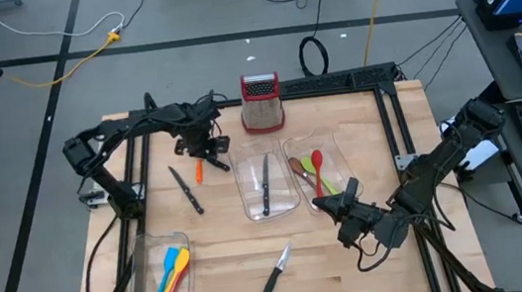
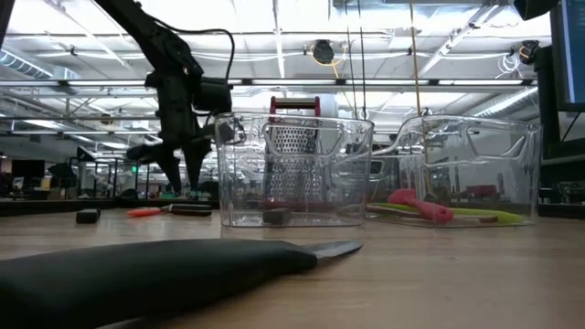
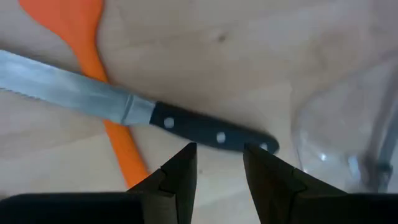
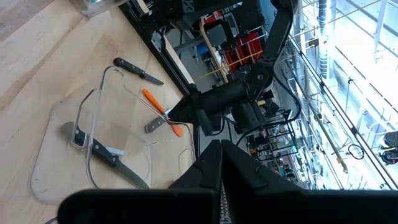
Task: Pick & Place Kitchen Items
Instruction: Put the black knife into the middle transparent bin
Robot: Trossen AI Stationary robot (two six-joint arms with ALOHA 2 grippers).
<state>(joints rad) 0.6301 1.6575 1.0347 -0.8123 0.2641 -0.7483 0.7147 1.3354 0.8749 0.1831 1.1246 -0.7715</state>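
From above, the left hand [image 1: 206, 145] is hanging at about eleven o'clock on the bench [image 1: 225, 260], over a knife [image 1: 213, 159] that is lying across an orange spatula [image 1: 198, 171]. The middle tray [image 1: 266, 187] and the grater [image 1: 262, 103] are standing close beside it, crowding the approach. The right hand [image 1: 346, 211] is waiting at four o'clock with its fingers together.

From bench height, another knife [image 2: 146, 270] is filling the foreground.

Through the left wrist, the fingers [image 3: 177, 180] are standing apart, empty, lined up along one side of the black handle, probably to lift the knife first.

Through the right wrist, the closed hand [image 4: 217, 168] is facing the trays.
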